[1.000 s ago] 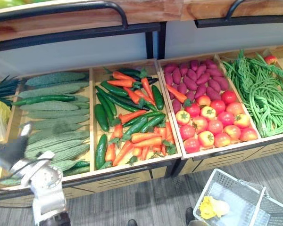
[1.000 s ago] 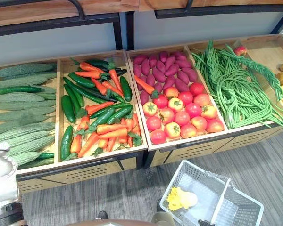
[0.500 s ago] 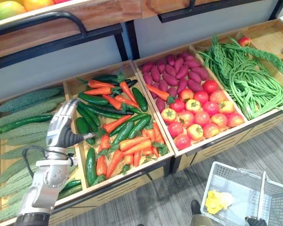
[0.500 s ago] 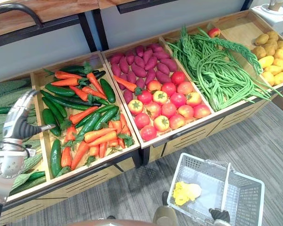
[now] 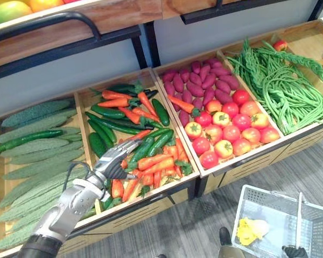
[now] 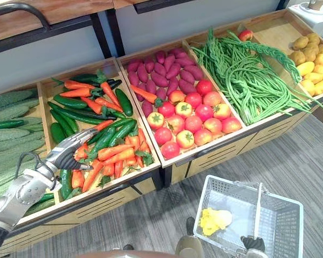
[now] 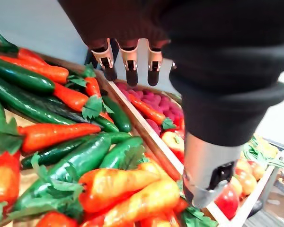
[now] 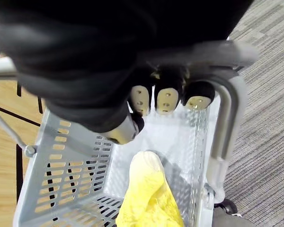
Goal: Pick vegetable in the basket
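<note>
Crate (image 6: 113, 194) of carrots (image 5: 156, 161) and cucumbers (image 5: 151, 144): your left hand (image 5: 117, 161) hovers over it, fingers straight and apart. Your right hand (image 8: 166, 97) is curled round the handle (image 8: 227, 118) of the white basket (image 6: 282, 231), where one yellow vegetable (image 6: 212, 219) lies.

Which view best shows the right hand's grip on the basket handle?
Right wrist view: the right hand curls round the basket handle, close up. The eye views show it small at the bottom edge, grip unclear. The left wrist view faces carrots.

Grey carpet floor (image 6: 307, 156), wooden shelf (image 5: 118, 16)
</note>
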### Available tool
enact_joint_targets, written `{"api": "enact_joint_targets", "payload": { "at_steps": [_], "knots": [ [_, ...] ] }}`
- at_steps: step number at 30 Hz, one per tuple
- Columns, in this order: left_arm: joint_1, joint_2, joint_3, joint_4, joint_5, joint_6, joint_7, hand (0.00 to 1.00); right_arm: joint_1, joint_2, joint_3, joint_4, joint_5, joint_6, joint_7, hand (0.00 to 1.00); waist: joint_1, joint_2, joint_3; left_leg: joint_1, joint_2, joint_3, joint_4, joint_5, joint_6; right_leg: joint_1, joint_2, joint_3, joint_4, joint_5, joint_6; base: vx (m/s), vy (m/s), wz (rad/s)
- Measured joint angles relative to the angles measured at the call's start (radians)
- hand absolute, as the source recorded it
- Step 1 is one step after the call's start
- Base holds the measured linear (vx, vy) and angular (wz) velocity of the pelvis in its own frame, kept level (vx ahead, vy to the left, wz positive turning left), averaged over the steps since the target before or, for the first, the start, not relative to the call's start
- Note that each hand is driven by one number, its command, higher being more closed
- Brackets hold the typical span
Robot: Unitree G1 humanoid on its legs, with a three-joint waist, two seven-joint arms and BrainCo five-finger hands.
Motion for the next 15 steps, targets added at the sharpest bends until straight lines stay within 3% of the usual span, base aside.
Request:
{"api": "enact_joint_targets", "payload": {
  "at_steps": [15],
  "knots": [
    [-0.161, -0.011, -0.119, 0.112, 0.012, 0.031, -0.009, 0.00, -0.017, -0.011, 0.000, -0.039, -0.038, 0.007, 0.001, 1.00, -0.002, -0.020, 0.046, -0.069, 0.002, 0.000, 0.022, 0.001, 0.001, -0.054, -0.004, 0.002, 0.004, 0.008, 0.001, -0.01, -0.014, 0.01]
  ]
}}
